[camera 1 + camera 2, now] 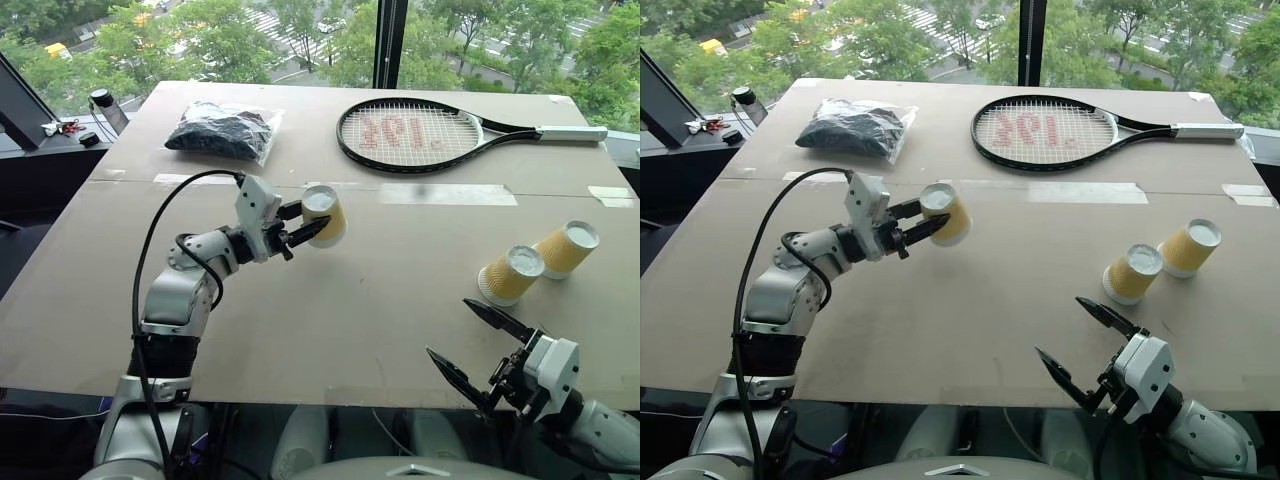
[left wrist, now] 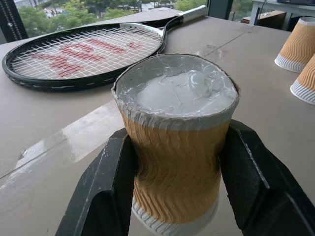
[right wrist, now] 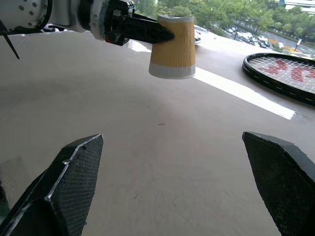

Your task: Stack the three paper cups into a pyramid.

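Left gripper (image 1: pixel 312 226) pinches one upside-down cup (image 1: pixel 325 214) mid-wall, clear above the table (image 1: pixel 360 300), its ribbed paper buckling between the fingers: light, soft, crushable, so grip gently; two cups (image 1: pixel 511 275) beyond the open, empty right gripper (image 1: pixel 462 340).

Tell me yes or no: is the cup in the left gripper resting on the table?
No: the right wrist view shows the cup clamped in the left gripper with a clear gap above the table.
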Controlling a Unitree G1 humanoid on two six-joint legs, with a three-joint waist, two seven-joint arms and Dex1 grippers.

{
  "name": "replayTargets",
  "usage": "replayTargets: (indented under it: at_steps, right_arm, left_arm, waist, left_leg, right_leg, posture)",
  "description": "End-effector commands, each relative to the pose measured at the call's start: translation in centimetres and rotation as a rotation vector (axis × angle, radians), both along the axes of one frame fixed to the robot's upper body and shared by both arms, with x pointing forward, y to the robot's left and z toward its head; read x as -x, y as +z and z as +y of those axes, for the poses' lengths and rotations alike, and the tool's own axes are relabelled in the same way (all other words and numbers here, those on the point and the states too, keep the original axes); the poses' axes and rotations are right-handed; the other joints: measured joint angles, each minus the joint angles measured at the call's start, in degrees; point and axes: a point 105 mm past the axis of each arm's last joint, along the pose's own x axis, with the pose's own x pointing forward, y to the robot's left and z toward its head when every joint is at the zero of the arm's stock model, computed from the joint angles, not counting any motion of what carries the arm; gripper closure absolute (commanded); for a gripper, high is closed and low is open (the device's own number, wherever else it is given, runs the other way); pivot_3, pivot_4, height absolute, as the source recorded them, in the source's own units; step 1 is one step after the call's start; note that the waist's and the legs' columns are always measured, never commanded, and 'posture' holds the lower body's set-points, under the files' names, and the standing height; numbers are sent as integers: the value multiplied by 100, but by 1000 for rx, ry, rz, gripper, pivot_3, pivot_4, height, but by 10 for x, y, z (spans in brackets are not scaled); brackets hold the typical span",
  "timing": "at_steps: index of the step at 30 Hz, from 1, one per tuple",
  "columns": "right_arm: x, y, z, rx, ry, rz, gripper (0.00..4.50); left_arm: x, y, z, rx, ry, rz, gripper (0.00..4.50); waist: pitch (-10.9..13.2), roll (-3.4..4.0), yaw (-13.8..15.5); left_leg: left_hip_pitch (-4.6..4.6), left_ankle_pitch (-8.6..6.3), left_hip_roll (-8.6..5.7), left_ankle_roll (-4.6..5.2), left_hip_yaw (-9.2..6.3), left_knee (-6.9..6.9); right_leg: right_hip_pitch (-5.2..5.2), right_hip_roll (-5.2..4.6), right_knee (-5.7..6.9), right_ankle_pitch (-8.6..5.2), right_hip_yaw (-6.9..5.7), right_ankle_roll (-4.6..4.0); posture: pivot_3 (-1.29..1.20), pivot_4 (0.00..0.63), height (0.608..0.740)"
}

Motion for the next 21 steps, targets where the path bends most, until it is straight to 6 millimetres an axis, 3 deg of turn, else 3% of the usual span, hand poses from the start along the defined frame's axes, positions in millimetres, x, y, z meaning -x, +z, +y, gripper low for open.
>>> replayTargets:
  at_steps: [1,11,17,19,21]
  right_arm:
    - [-2,7,1,5,-67,-57,0]
    - [-3,10,-5,-10,-194,-78,0]
    - [-6,10,-7,-18,-208,-76,0]
    - [-8,10,-9,-17,-211,-79,0]
    - [-12,12,-12,-9,-239,-93,0]
  left_arm:
    - [-10,0,-4,-19,-13,-14,2589]
    - [-33,-8,-9,-34,0,-18,2589]
    - [-37,-8,-12,-37,-5,-40,2589]
    - [-37,-10,-14,-43,-10,-38,1460]
    - [-38,-9,-13,-37,0,-48,1011]
  waist:
    - [0,-1,-2]
    - [2,-3,24]
    - [3,-4,25]
    - [3,-5,19]
    - [3,-5,21]
  left_leg:
    - [0,0,0,-1,-1,0]
    - [-2,0,7,-1,-1,3]
    - [-3,0,7,-1,-3,4]
    - [-3,0,7,-1,-2,4]
    - [-2,0,7,-1,-2,4]
  right_leg:
    - [-3,4,0,0,8,0]
    - [-7,14,0,0,12,0]
    - [-6,14,1,0,10,0]
    - [-7,14,1,0,12,0]
    - [-7,15,2,0,11,0]
  posture:
    - [0,150,740]
    - [0,150,740]
    - [0,150,740]
    - [0,150,740]
    - [0,150,740]
